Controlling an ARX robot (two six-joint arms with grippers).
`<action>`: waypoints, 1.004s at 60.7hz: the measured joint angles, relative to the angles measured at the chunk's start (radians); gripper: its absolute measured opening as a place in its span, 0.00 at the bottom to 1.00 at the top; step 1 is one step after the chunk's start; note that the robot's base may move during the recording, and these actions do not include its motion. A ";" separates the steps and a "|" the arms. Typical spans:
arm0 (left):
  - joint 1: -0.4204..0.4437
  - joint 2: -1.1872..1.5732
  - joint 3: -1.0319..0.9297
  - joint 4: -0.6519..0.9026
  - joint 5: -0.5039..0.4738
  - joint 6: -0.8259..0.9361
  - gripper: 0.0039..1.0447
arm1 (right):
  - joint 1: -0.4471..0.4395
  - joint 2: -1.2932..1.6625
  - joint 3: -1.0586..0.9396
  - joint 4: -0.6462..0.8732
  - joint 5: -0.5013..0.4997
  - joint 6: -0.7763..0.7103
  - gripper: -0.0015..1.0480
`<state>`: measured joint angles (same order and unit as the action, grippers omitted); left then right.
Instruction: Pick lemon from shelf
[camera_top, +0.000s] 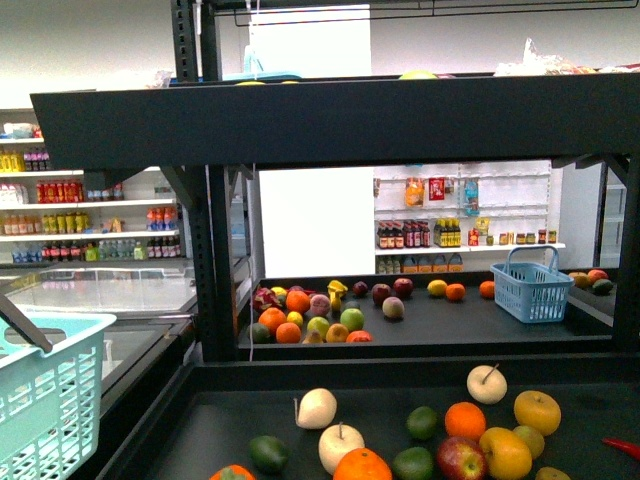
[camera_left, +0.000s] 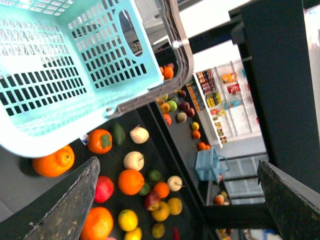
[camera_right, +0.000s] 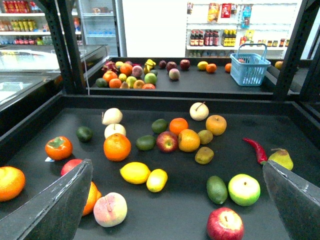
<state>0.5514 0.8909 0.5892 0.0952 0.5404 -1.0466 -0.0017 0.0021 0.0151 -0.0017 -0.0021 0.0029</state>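
The lemon (camera_right: 135, 172) is a bright yellow oval lying on the near dark tray of the shelf (camera_right: 180, 215), with a smaller yellow fruit (camera_right: 157, 180) touching it. My right gripper (camera_right: 176, 165) hangs open above this tray, and the lemon sits between its fingers, nearer one finger (camera_right: 55, 205). Nothing is held. My left gripper (camera_left: 178, 161) is open too, high over the same tray, where the lemon (camera_left: 128, 220) shows small among the fruit. A teal basket (camera_left: 60, 75) hangs close to the left gripper. The front view shows the shelf (camera_top: 200, 430) and part of my left gripper, not the lemon or my right gripper.
Around the lemon lie an orange (camera_right: 117, 146), a peach (camera_right: 110, 209), a red apple (camera_right: 225, 225), a green apple (camera_right: 244, 190), a red chilli (camera_right: 256, 150) and a pear (camera_right: 281, 159). A blue basket (camera_top: 532, 285) stands on the farther tray. Black frame posts (camera_right: 70, 45) flank the tray.
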 joint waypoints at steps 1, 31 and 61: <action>0.006 0.035 0.028 -0.005 0.002 -0.023 0.93 | 0.000 0.000 0.000 0.000 0.000 0.000 0.98; -0.097 0.678 0.526 0.085 0.048 -0.222 0.93 | 0.000 0.000 0.000 0.000 0.000 0.000 0.98; -0.144 0.984 0.844 0.080 0.043 -0.222 0.93 | 0.000 0.000 0.000 0.000 0.000 0.000 0.98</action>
<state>0.4072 1.8748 1.4334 0.1749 0.5835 -1.2686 -0.0017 0.0021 0.0151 -0.0017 -0.0021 0.0029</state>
